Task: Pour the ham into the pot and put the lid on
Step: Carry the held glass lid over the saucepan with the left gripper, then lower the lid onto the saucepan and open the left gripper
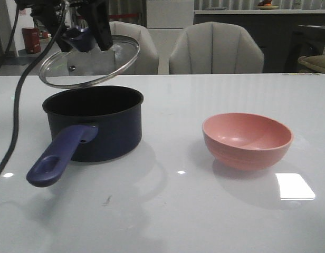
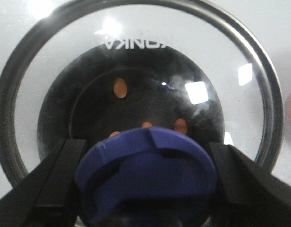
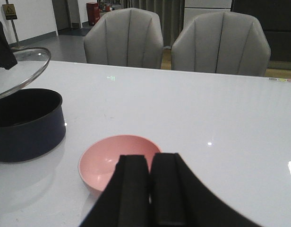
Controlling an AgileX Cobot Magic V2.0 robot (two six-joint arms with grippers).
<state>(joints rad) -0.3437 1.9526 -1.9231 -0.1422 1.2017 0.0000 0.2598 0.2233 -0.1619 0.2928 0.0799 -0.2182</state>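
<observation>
Lid held tilted above the pot, ham already inside.

We saw the ham (image 2: pixel 120 88) lying as a few pale-orange chunks on the black bottom of the pot (image 1: pixel 107 124), visible through the glass of the lid (image 1: pixel 88 64). The left gripper (image 1: pixel 88 38) clamped the lid's blue knob (image 2: pixel 145 177) and held the lid tilted just over the pot, clear of its rim. The pot stood on the white table (image 1: pixel 173 211) with its handle (image 1: pixel 59 156) towards us. The pink bowl (image 1: pixel 247 139) sat well apart to the right, and the right gripper (image 3: pixel 150 184) hovered near it, its fingers pressed together on nothing.
</observation>
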